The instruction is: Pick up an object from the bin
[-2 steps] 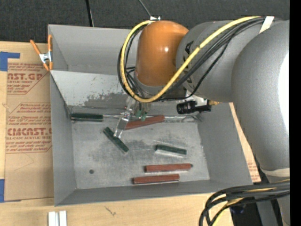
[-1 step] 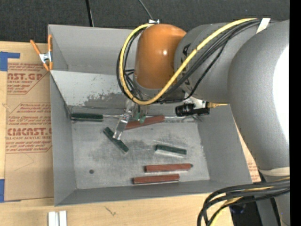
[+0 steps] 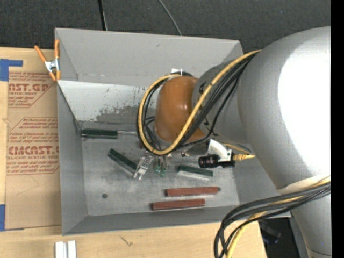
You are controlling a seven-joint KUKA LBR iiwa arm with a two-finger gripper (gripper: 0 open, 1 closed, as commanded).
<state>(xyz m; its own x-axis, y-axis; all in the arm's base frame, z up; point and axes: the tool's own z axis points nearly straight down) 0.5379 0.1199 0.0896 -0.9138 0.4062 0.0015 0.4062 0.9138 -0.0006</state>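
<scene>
My gripper (image 3: pixel 151 168) is down at the bin floor near the middle, under the orange cover. Its two fingertips stand a little apart, open, and I see nothing between them. A dark green bar (image 3: pixel 122 160) lies slanted just to the left, its right end next to the left fingertip (image 3: pixel 142 169). Another dark green bar (image 3: pixel 194 171) lies just to the right of the gripper. The black thing further right is a camera mounted on the arm, with a white bracket and a yellow cable plug.
A third dark green bar (image 3: pixel 99 134) lies by the back left wall. Two red-brown bars (image 3: pixel 192 191) (image 3: pixel 178 203) lie side by side near the front wall. The arm and its cables cover the bin's right part.
</scene>
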